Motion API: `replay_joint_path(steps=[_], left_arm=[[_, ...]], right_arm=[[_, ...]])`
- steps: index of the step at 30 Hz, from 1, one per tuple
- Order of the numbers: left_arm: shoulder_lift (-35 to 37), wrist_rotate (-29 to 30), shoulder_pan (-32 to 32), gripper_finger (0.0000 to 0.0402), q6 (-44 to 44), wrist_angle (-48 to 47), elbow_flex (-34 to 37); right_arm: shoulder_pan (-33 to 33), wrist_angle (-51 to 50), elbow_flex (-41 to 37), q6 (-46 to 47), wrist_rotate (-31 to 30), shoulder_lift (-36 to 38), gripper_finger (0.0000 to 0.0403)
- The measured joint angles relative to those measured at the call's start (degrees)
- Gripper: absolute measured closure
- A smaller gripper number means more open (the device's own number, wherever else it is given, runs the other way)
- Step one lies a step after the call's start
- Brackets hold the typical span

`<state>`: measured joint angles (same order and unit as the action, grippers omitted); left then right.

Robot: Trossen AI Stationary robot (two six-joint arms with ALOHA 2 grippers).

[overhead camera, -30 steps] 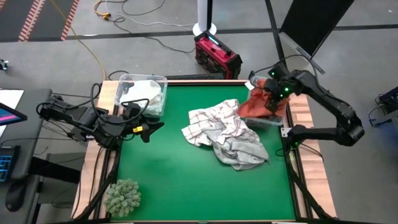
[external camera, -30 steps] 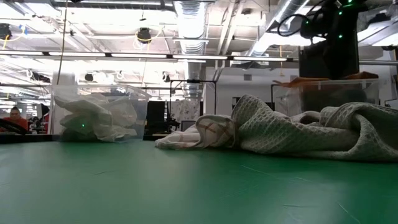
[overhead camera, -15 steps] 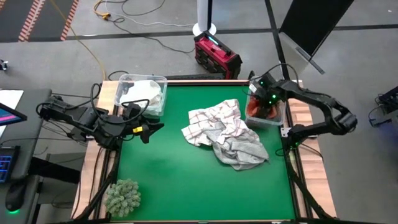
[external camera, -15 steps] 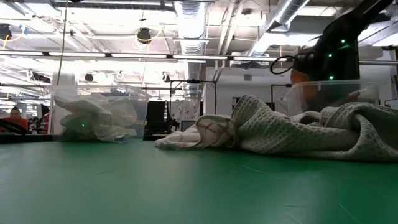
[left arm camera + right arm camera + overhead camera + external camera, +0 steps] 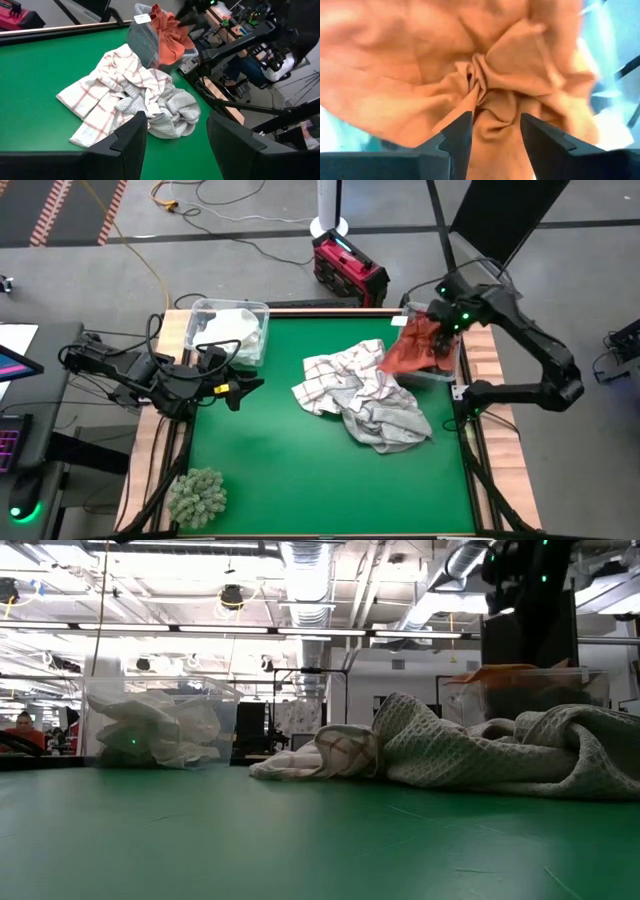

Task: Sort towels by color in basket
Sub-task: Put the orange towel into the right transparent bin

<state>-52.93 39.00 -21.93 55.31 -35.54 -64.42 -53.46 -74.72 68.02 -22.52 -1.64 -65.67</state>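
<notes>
My right gripper (image 5: 437, 330) hangs over the clear bin (image 5: 447, 377) at the table's far right, shut on a rust-orange towel (image 5: 408, 352). In the right wrist view the orange cloth (image 5: 420, 65) fills the frame. A grid-checked white towel (image 5: 340, 370) and a light grey towel (image 5: 385, 420) lie heaped mid-table, the grey one partly over the checked one. White towels (image 5: 238, 330) sit in the clear bin (image 5: 205, 310) at far left. My left gripper (image 5: 237, 387) waits open above the table's left side. My right gripper pinches a gathered bunch of the rust-orange towel (image 5: 492, 112) between its two fingers, several puckered layers. The fingers come from above, pointing steeply down. The towel hangs below them and drapes over the bin's wall (image 5: 398, 362) toward the middle of the table.
A fuzzy grey-green clump (image 5: 197, 495) sits at the table's near left corner. A red box (image 5: 350, 268) and cables lie on the floor beyond the far edge. Bare green surface (image 5: 270, 470) spans the near half of the table.
My right gripper has dipped down into the right bin with the orange towel and has risen again. The towel has come up with it and now hangs spread over the bin's wall toward the table's middle.
</notes>
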Motion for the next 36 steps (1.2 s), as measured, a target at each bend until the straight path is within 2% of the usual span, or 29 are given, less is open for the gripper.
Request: replay_joint_path(steps=[2, 5, 8, 12, 16, 19, 22, 26, 30, 36], left_arm=[[0.0, 0.0, 0.0, 0.0207, 0.0, 0.0, 0.0], [0.0, 0.1, 0.0, 0.0207, 0.1, 0.0, 0.0], [0.0, 0.2, 0.0, 0.0207, 0.1, 0.0, 0.0], [0.0, 0.2, 0.0, 0.0207, 0.5, 0.1, 0.0], [0.0, 0.1, -0.1, 0.0207, 0.5, 0.0, 0.0], [0.0, 0.0, -0.1, 0.0207, -0.3, 0.0, 0.0], [0.0, 0.0, -0.1, 0.0207, -0.6, 0.0, 0.0], [0.0, 0.0, -0.1, 0.0207, -0.6, 0.0, 0.0], [0.0, 0.0, -0.1, 0.0207, -1.0, 0.0, 0.0], [0.0, 0.0, -0.1, 0.0207, -1.0, 0.0, 0.0]], right_arm=[[0.1, 0.6, 2.2, -0.1, -1.3, 0.5, 0.0207], [-0.8, 7.9, 2.7, -1.9, -6.5, 0.6, 0.0207], [-2.4, 15.3, 2.0, -4.6, -6.5, -1.4, 0.0211], [-4.0, 16.4, 0.7, -4.1, -6.0, -7.9, 0.0217], [-4.8, 20.2, -4.2, -1.3, -5.6, -14.8, 0.0226], [-5.7, 26.0, -9.7, 0.9, -2.7, -19.4, 0.0236], [-6.2, 29.7, -13.0, 2.4, -3.5, -22.6, 0.0246], [-3.4, 27.6, -11.1, 2.1, -3.6, -22.4, 0.0264], [-2.1, 23.9, -7.3, 2.8, -0.6, -18.4, 0.0273], [1.0, 13.0, -1.5, 3.0, -0.8, -12.4, 0.0274]])
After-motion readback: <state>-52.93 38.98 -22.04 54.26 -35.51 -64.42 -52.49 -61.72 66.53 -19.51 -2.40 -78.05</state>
